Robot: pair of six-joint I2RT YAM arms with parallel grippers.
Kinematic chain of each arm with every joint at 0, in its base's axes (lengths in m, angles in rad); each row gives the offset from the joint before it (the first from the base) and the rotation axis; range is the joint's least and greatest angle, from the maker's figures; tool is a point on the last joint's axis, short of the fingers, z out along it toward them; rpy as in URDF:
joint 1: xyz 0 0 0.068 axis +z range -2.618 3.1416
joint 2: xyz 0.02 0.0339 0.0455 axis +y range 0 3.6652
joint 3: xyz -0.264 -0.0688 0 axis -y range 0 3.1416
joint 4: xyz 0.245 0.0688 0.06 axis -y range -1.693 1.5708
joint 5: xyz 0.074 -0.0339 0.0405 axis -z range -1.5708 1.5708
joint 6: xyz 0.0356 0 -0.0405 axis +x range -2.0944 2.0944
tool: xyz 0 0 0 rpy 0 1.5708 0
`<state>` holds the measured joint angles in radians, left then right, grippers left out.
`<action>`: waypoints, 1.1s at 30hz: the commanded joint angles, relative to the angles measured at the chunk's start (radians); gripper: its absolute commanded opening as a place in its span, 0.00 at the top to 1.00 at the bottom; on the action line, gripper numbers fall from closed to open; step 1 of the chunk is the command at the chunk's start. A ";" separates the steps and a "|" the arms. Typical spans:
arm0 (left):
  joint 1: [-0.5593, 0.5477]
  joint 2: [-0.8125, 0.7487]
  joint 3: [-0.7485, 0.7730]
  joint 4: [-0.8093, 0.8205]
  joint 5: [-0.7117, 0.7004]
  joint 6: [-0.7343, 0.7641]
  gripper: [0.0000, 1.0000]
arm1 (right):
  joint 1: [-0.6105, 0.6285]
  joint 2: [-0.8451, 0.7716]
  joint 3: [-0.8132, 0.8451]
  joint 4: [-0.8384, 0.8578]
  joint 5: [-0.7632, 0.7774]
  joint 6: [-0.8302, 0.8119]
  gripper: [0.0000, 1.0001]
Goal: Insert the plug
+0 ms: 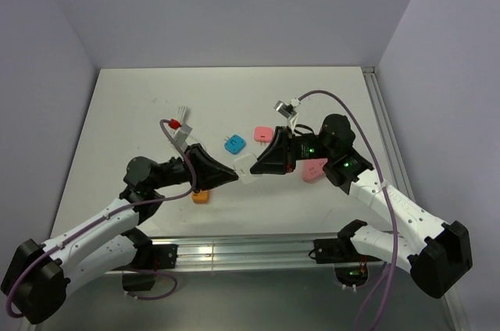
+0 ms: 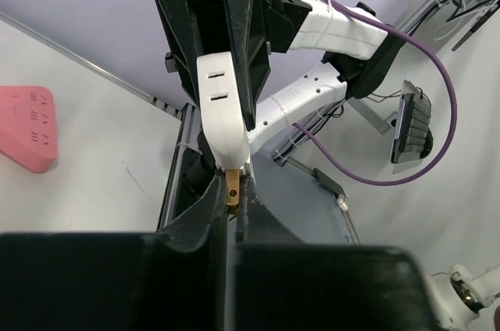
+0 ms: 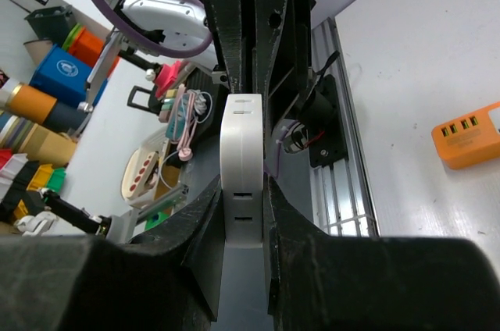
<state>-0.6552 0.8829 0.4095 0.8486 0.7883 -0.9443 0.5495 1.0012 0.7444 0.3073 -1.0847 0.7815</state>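
A: Where's the blue plug (image 1: 233, 143)?
B: Flat on the white table (image 1: 141, 104), nr centre, just beyond both grippers, untouched. Bright plastic, rounded square, corners turned diamond-wise. No clear long axis; prongs too small to read.
A: Grippers?
B: Both closed. The left gripper (image 2: 232, 198) clamps the brass prong (image 2: 233, 184) of a smooth white plug (image 1: 246, 165); the right gripper (image 3: 244, 190) pinches its body.
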 commanded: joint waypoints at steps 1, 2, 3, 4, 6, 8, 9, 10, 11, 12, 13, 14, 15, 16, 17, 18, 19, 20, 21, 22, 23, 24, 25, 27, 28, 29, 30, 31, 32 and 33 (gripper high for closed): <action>-0.003 -0.038 0.014 0.031 -0.003 0.052 0.84 | 0.003 -0.010 -0.002 0.044 -0.009 0.027 1.00; -0.004 -0.041 0.017 -0.005 -0.007 0.064 0.69 | 0.003 -0.010 -0.002 0.044 -0.007 0.028 1.00; -0.003 -0.045 0.018 -0.019 -0.023 0.068 0.42 | 0.003 -0.009 -0.002 0.042 -0.006 0.028 1.00; -0.004 -0.050 0.017 -0.029 -0.029 0.075 0.33 | 0.003 -0.009 0.003 0.035 -0.003 0.027 1.00; -0.003 -0.059 0.015 -0.042 -0.035 0.078 0.23 | 0.006 -0.009 0.009 0.015 0.006 0.010 1.00; -0.004 -0.061 0.020 -0.063 -0.040 0.081 0.22 | 0.007 -0.009 0.021 -0.014 0.017 -0.001 1.00; -0.003 -0.059 0.023 -0.075 -0.040 0.084 0.22 | 0.007 -0.009 0.023 -0.019 0.020 -0.005 1.00; -0.004 -0.058 0.029 -0.083 -0.041 0.087 0.22 | 0.009 -0.009 0.024 -0.022 0.023 -0.005 1.00; -0.003 -0.059 0.031 -0.092 -0.044 0.093 0.22 | 0.009 -0.009 0.029 -0.028 0.025 -0.008 1.00; -0.004 -0.062 0.034 -0.111 -0.052 0.095 0.22 | 0.009 -0.009 0.029 -0.030 0.032 -0.004 1.00; -0.003 -0.067 0.035 -0.129 -0.063 0.098 0.22 | 0.009 -0.007 0.033 -0.034 0.038 -0.007 1.00; -0.004 -0.074 0.037 -0.150 -0.102 0.108 0.22 | 0.009 -0.004 0.039 -0.055 0.046 -0.008 1.00; -0.003 -0.088 0.041 -0.199 -0.122 0.116 0.21 | 0.010 -0.001 0.044 -0.069 0.058 -0.019 1.00; -0.003 -0.097 0.043 -0.213 -0.138 0.127 0.21 | 0.012 0.002 0.053 -0.079 0.063 -0.022 1.00; -0.004 -0.099 0.045 -0.221 -0.152 0.130 0.21 | 0.015 0.004 0.056 -0.091 0.071 -0.025 1.00; -0.003 -0.096 0.048 -0.224 -0.152 0.130 0.21 | 0.018 0.005 0.059 -0.091 0.078 -0.025 1.00; -0.003 -0.090 0.049 -0.220 -0.150 0.127 0.21 | 0.020 0.008 0.061 -0.091 0.080 -0.024 1.00; -0.003 -0.085 0.051 -0.209 -0.143 0.121 0.22 | 0.027 0.011 0.065 -0.091 0.083 -0.024 1.00; -0.003 -0.073 0.052 -0.201 -0.133 0.115 0.22 | 0.029 0.014 0.069 -0.096 0.085 -0.030 1.00; -0.003 -0.065 0.052 -0.174 -0.132 0.101 0.22 | 0.033 0.017 0.075 -0.100 0.092 -0.034 1.00; -0.003 -0.059 0.052 -0.158 -0.127 0.093 0.23 | 0.038 0.022 0.078 -0.105 0.094 -0.036 1.00; -0.001 -0.047 0.052 -0.148 -0.117 0.087 0.24 | 0.041 0.024 0.078 -0.105 0.097 -0.037 1.00; -0.001 -0.041 0.055 -0.132 -0.113 0.079 0.25 | 0.043 0.025 0.078 -0.103 0.098 -0.037 1.00; -0.003 -0.029 0.057 -0.123 -0.106 0.075 0.28 | 0.046 0.028 0.078 -0.102 0.101 -0.039 1.00; -0.003 -0.025 0.057 -0.122 -0.106 0.073 0.30 | 0.047 0.030 0.079 -0.105 0.103 -0.039 1.00; -0.003 -0.025 0.057 -0.121 -0.109 0.072 0.33 | 0.047 0.028 0.079 -0.109 0.108 -0.042 1.00; -0.003 -0.024 0.057 -0.120 -0.109 0.072 0.37 | 0.047 0.028 0.079 -0.115 0.111 -0.050 1.00; -0.001 -0.024 0.055 -0.118 -0.109 0.068 0.41 | 0.049 0.028 0.084 -0.122 0.114 -0.057 1.00; -0.003 -0.024 0.054 -0.111 -0.110 0.067 0.51 | 0.049 0.028 0.082 -0.129 0.117 -0.062 1.00; -0.001 -0.024 0.052 -0.106 -0.107 0.062 0.58 | 0.050 0.027 0.084 -0.131 0.117 -0.064 1.00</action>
<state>-0.6563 0.8616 0.4259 0.6765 0.6727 -0.8722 0.5907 1.0306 0.7708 0.1703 -0.9787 0.7433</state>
